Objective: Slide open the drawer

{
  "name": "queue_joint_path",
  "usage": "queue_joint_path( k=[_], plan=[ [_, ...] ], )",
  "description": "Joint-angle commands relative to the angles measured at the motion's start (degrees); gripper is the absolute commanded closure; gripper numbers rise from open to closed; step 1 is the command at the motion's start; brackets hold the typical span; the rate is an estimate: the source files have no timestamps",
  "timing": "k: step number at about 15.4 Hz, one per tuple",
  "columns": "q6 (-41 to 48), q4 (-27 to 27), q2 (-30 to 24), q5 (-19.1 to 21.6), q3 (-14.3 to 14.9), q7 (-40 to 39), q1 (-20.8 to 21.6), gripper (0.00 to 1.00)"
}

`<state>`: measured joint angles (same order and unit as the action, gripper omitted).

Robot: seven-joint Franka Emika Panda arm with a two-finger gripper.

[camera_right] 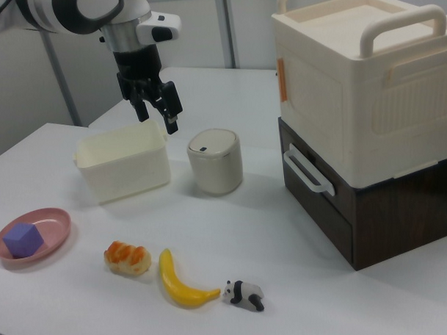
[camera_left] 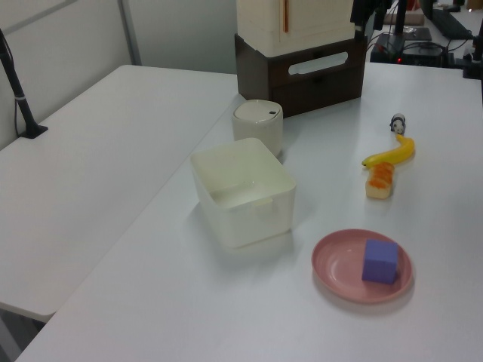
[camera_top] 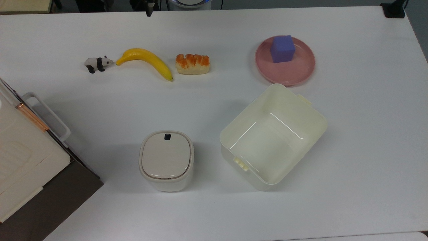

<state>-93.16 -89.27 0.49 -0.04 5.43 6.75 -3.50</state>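
Note:
The drawer has a dark brown front and sits shut, flush in its dark cabinet under a cream appliance. Its white loop handle sticks out toward the table. In the left view the drawer and its handle are at the far end; in the top view the handle is at the left edge. My gripper hangs open and empty in the air on the panda and banana side of the table, well to the right view's left of the drawer.
A small lidded cream container stands between the drawer and the open cream bin. A toy panda, a banana and a bread roll lie in a row. A pink plate carries a purple cube.

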Motion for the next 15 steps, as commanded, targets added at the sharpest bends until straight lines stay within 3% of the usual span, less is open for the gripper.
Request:
queue_joint_path(
  k=[1,6,10,15],
  plan=[
    [-2.54,-0.73,-1.11,1.45,0.46,0.02,0.16,0.0],
    [-0.8,0.06,-1.64,1.45,0.89,-1.38,-0.02,0.0],
    [4.29,0.94,-1.72,1.27,1.07,-9.11,-0.02,0.0],
    [4.39,0.94,-1.64,1.18,1.16,-9.57,-0.1,0.0]
  ],
)
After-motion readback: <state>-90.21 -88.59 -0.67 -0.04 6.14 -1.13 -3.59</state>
